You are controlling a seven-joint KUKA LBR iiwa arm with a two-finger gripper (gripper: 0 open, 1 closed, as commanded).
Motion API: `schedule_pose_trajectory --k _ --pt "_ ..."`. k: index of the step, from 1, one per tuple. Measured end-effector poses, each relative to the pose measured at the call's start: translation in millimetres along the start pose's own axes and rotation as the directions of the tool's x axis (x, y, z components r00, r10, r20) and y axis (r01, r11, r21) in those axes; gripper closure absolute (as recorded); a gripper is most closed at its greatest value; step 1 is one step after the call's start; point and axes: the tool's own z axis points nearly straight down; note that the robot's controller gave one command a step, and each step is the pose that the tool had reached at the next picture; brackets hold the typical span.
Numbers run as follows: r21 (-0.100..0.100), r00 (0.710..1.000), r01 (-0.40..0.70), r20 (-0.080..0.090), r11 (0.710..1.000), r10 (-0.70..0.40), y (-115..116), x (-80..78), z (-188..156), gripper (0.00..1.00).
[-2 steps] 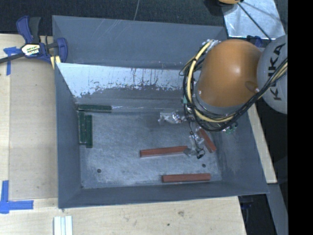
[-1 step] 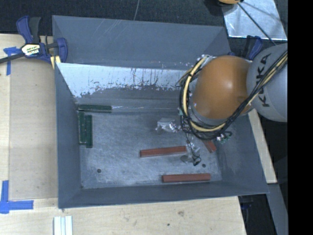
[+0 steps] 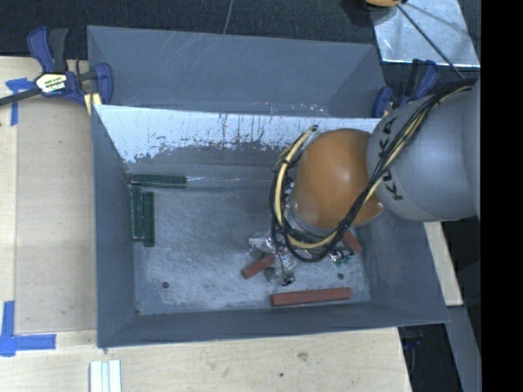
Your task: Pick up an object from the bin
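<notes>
**Gripper low beside a short red-brown stick**

The thing nearest your gripper (image 3: 280, 261) is a short red-brown stick (image 3: 257, 267). It lies tilted on the floor of the bin (image 3: 237, 80), right of the middle and toward the bin's lower edge. It looks rigid and light, probably wood or plastic. It should not give under pressure, but it could skid on the metal floor if nudged from one end. Take it across its narrow width, near the middle of its length.

A longer red-brown bar (image 3: 310, 297) lies flat close along the lower edge, near the wall, so it looks harder to approach. Dark green bars (image 3: 144, 216) lie close together, by the left edge.

Your arm (image 3: 433, 162) comes over the right edge and its orange cover (image 3: 331, 178) points steeply down, with the gripper close to the floor. You cannot tell whether the gripper is open or closed, because cables and small bits clutter that spot.
</notes>
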Motion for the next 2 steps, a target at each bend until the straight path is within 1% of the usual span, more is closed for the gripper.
schedule_pose_trajectory --k 1,2 --pt "0.0 1.0 0.0 0.0 1.0 0.0 0.0 0.0 0.0 1.0" --pt "0.001 1.0 0.03 -0.001 1.0 -0.03 19.1 -10.1 -129.4 1.0"
